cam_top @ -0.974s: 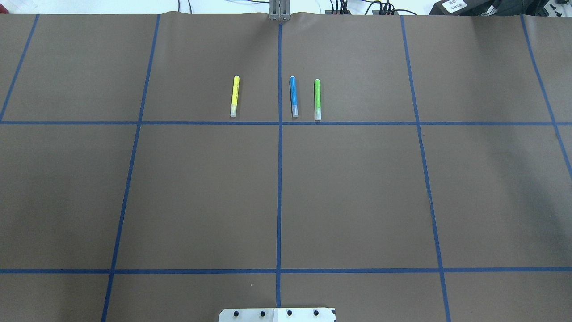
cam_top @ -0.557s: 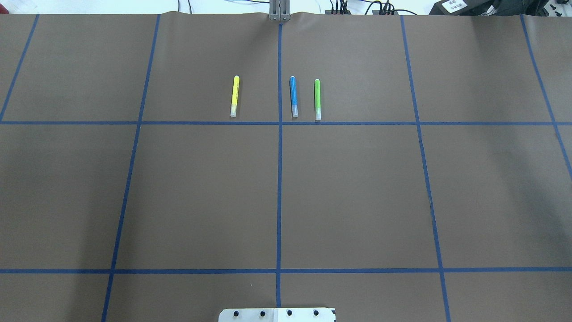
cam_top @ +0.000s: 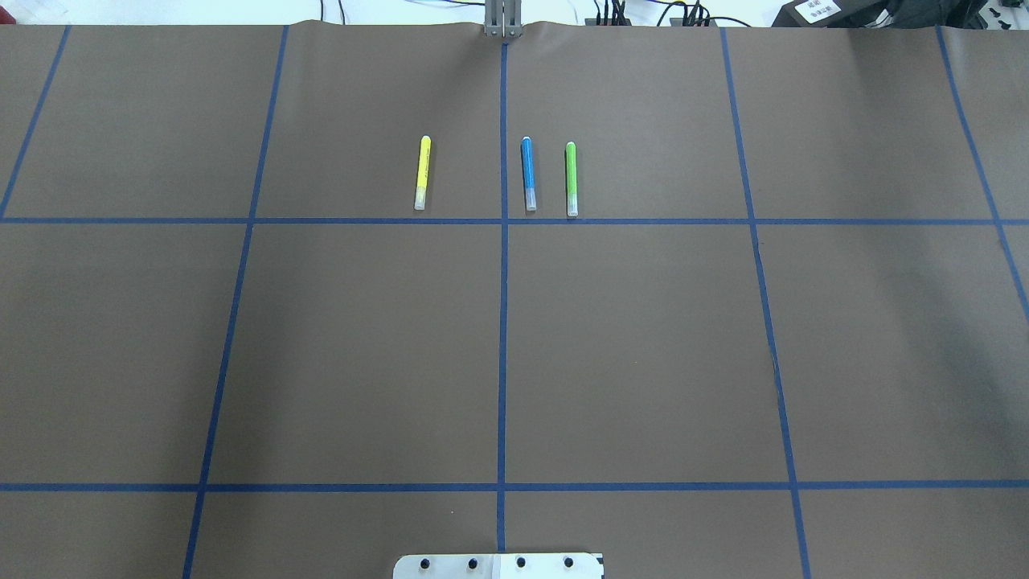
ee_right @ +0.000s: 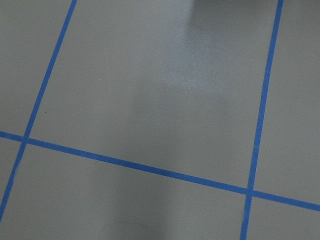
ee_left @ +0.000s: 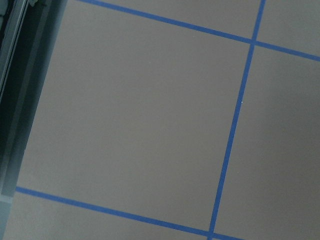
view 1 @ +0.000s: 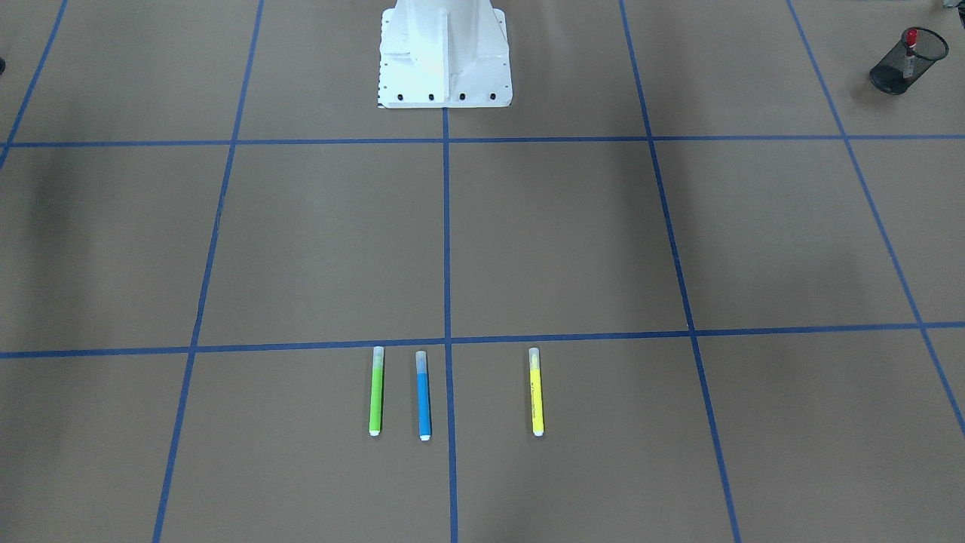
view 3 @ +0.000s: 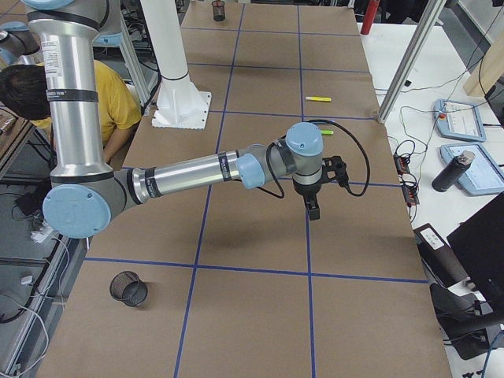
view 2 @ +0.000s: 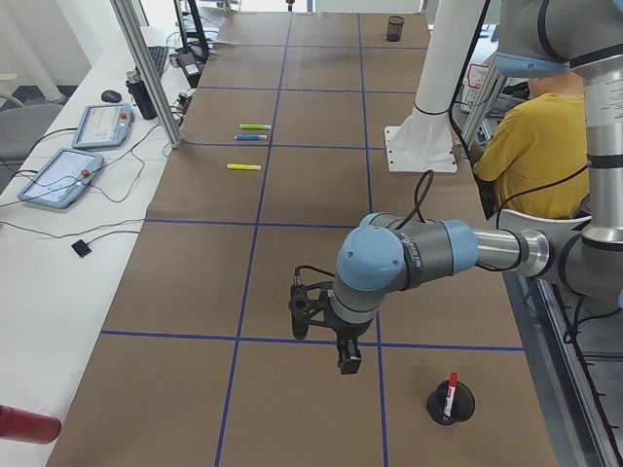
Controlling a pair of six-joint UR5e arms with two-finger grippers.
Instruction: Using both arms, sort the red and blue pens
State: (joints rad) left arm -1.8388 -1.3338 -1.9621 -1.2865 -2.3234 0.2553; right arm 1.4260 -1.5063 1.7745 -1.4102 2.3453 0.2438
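Counter [cam_top: 362, 346] with the blue highlighter [cam_top: 528, 174] lying flat; red marker [view 1: 911, 38] upright in a black mesh cup [view 1: 889, 75].
The blue highlighter sits just beside the centre tape line [cam_top: 502, 121], between a green highlighter [cam_top: 571, 178] and a yellow highlighter [cam_top: 422, 173], on the far side from the robot. The left tool [view 2: 348, 365] hangs over the counter near the cup, the right tool [view 3: 313, 211] well apart from the pens; seen only side-on, their opening I cannot tell.

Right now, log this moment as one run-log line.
red marker: in mesh cup | blue highlighter: on table, ungrasped | left hand: above table, jaws unclear | right hand: above table, jaws unclear
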